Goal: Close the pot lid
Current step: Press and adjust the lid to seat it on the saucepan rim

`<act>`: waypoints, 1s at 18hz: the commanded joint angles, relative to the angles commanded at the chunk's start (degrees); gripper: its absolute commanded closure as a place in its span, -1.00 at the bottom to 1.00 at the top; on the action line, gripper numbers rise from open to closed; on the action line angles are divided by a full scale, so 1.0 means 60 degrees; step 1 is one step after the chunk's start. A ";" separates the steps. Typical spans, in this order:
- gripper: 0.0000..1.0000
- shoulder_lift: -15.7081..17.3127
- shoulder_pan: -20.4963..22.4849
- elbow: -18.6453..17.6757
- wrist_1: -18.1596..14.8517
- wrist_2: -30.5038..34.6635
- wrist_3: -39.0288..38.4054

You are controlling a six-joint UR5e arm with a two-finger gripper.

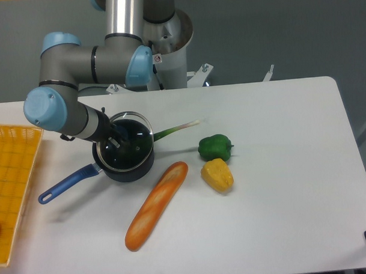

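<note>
The pot [127,167], small, black and round, stands on the white table left of centre, and its long blue handle [67,184] points down-left. The pot lid [138,129], clear glass with a thin metal rim, sits tilted over the pot's mouth, shifted a little up and right. My gripper [117,139] reaches in from the left and is shut at the lid's centre. Its fingers hide the lid's knob.
A long bread loaf [156,205] lies just right of and below the pot. A green pepper [215,147] and a yellow piece [217,175] lie further right. A green leek stalk [174,131] lies behind the pot. A yellow basket [13,173] stands at the left edge.
</note>
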 joint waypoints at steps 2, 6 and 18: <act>-0.08 -0.0029 0.0000 0.0000 0.0117 0.0000 -0.0029; -0.13 -0.0059 0.0015 0.0015 0.0117 0.0000 -0.0029; -0.43 0.0014 0.0015 0.0000 0.0117 0.0044 0.0000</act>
